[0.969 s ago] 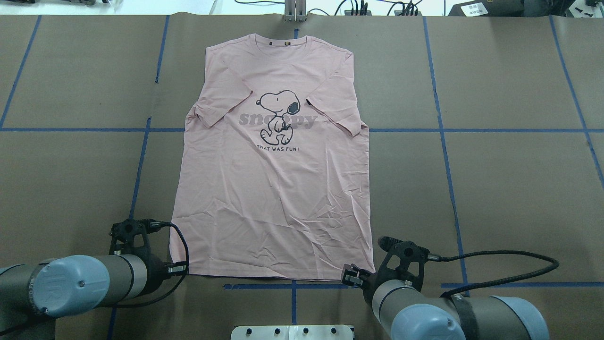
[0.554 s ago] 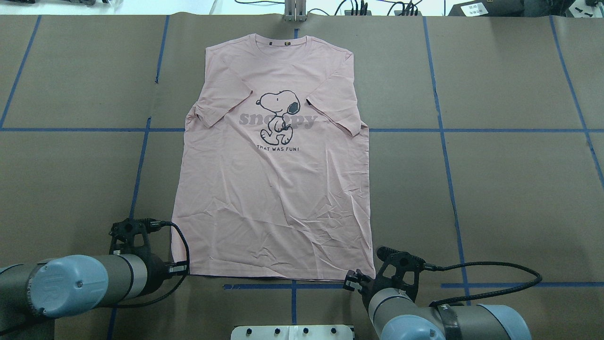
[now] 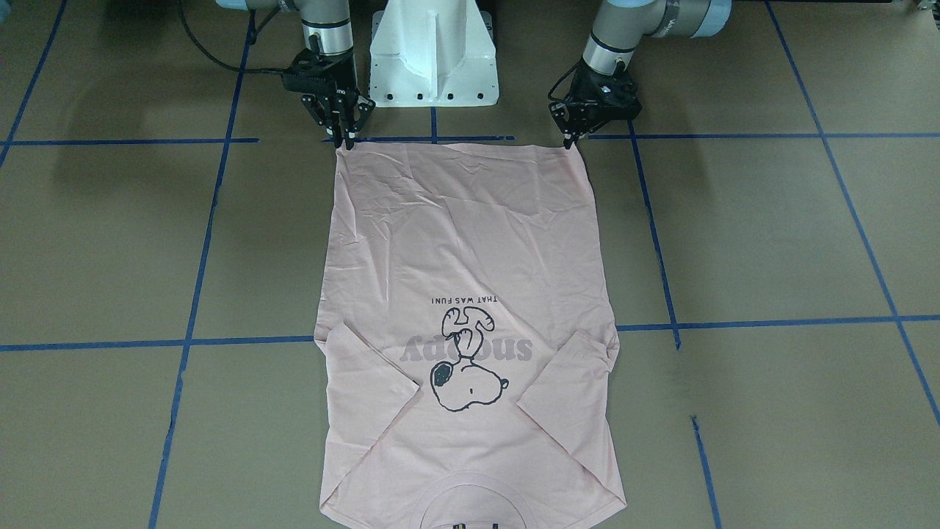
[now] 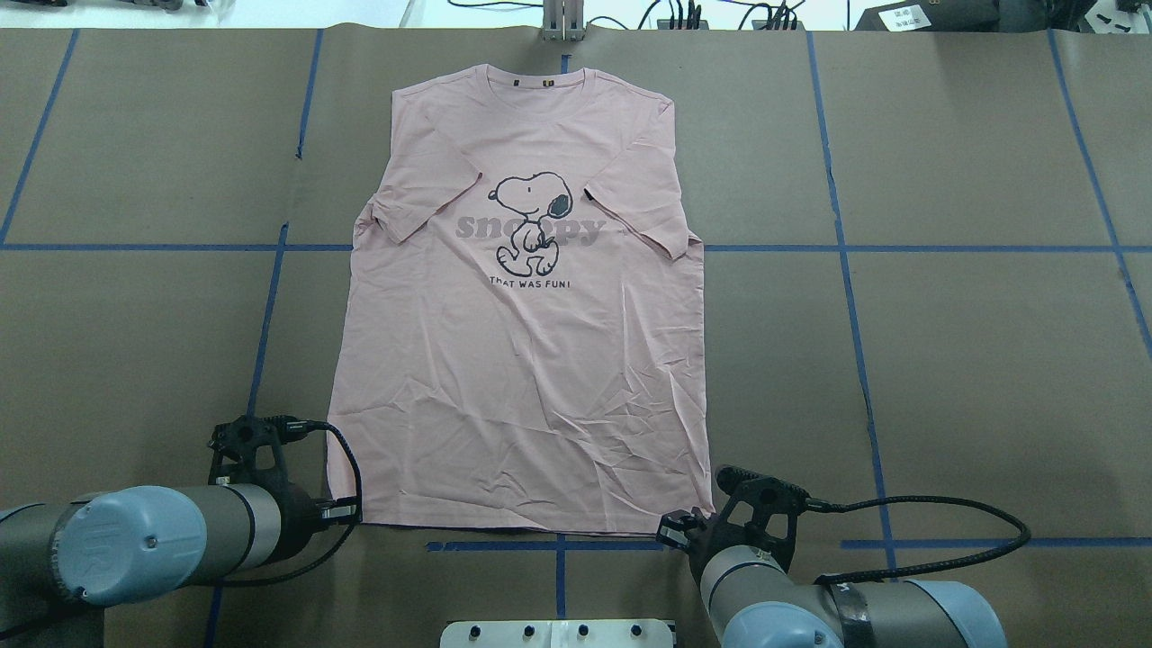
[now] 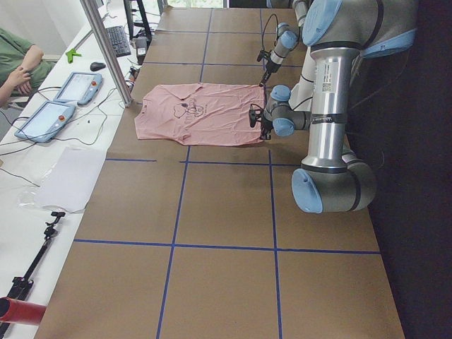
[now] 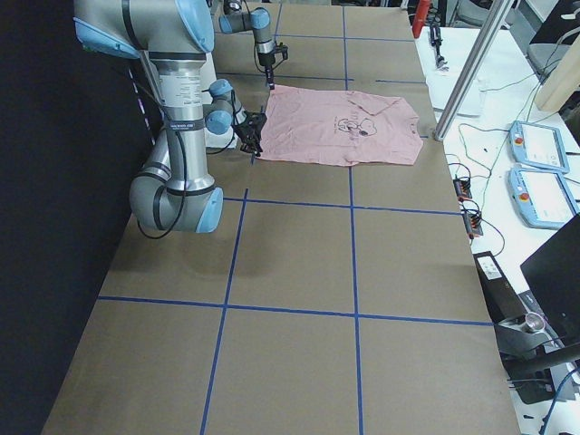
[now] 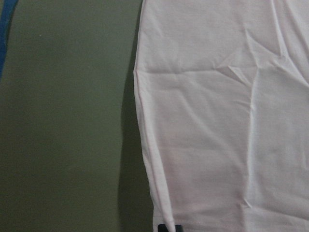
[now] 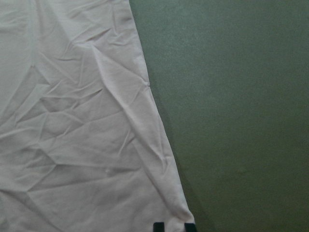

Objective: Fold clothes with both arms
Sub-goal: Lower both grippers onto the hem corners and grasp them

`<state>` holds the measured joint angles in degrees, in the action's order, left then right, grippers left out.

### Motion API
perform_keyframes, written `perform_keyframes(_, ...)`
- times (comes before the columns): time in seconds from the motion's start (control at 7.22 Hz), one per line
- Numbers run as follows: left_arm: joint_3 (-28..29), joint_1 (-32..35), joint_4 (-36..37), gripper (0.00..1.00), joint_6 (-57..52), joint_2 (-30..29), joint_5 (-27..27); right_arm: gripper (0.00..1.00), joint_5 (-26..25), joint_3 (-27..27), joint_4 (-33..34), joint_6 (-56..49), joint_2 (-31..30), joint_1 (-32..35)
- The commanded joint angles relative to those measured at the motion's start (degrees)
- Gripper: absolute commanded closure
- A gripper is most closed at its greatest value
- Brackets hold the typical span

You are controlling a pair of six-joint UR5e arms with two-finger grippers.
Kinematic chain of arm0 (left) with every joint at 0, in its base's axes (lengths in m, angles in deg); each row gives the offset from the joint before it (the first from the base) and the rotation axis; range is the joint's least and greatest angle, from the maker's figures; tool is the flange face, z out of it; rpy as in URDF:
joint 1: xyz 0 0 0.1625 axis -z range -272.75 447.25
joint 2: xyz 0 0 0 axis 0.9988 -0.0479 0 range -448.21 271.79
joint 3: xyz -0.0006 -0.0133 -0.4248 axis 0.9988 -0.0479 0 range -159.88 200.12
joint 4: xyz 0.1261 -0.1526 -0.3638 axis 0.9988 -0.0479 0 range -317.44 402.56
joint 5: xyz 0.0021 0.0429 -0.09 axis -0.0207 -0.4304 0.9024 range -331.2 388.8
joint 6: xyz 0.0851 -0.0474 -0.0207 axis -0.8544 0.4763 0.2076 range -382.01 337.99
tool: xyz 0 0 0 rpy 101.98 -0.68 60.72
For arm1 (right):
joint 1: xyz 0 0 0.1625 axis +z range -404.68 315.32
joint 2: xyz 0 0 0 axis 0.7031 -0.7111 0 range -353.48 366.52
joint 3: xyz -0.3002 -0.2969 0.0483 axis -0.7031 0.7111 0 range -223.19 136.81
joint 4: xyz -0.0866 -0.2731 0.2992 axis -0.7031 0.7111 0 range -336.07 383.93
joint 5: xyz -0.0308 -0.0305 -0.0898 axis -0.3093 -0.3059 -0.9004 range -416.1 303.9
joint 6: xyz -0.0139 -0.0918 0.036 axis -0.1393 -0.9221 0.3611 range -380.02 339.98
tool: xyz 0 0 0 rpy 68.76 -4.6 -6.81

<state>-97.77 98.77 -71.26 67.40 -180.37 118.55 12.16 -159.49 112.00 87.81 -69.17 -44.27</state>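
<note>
The pale pink T-shirt (image 4: pixel 522 360) lies flat and print up on the brown table, collar far from me, both sleeves folded inward. Its Snoopy print (image 3: pixel 466 367) shows upside down in the front-facing view. My left gripper (image 4: pixel 346 515) (image 3: pixel 570 142) is at the hem's left corner. In the left wrist view its dark fingertips (image 7: pixel 169 227) sit close together, pinching the cloth edge (image 7: pixel 149 183). My right gripper (image 4: pixel 668 531) (image 3: pixel 344 142) is at the hem's other corner. Its two fingertips (image 8: pixel 159 226) stand a little apart, with the shirt corner (image 8: pixel 174 212) between them.
The white pedestal base (image 3: pixel 433 51) stands between the arms, just behind the hem. A black cable (image 4: pixel 945 513) loops off the right wrist over the table. Blue tape lines (image 4: pixel 846 270) cross the brown cover. Tablets (image 5: pixel 60 99), a metal pole (image 5: pixel 106 49) and a seated person (image 5: pixel 18 60) are beyond the far edge.
The right arm has lowered, its gripper staying by the hem's right corner. The left arm and the shirt have hardly moved.
</note>
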Motion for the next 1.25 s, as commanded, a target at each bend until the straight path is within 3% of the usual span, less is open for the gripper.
perform_keyframes(0.0, -0.06, 0.00, 0.00, 1.00, 0.07, -0.04, -0.01, 0.80, -0.15, 0.80, 0.00, -0.25, -0.16, 0.03)
perform_keyframes(0.14, 0.03, 0.00, 0.00, 1.00, 0.07, -0.47, -0.01, 0.82, -0.15, 0.72, 0.00, -0.43, -0.07, 0.12)
perform_keyframes(0.42, -0.06, 0.00, 0.00, 1.00, 0.07, -0.56, 0.07, 1.00, 0.20, 0.37, 0.09, -0.60, -0.07, 0.12)
perform_keyframes(0.55, -0.58, 0.00, 0.18, 1.00, -0.02, -0.56, 0.16, 1.00, 0.20, -0.07, 0.17, -0.69, -0.42, 0.56)
perform_keyframes(0.83, -6.09, 0.61, 3.06, 1.00, -0.37, 0.57, 0.86, 1.00, 1.60, -11.43, 6.55, -4.02, -2.43, 1.26)
perform_keyframes(1.11, -20.62, 2.18, 17.75, 1.00, -0.72, -0.38, 7.59, 1.00, 5.10, -25.74, 19.18, -4.12, -2.36, 1.26)
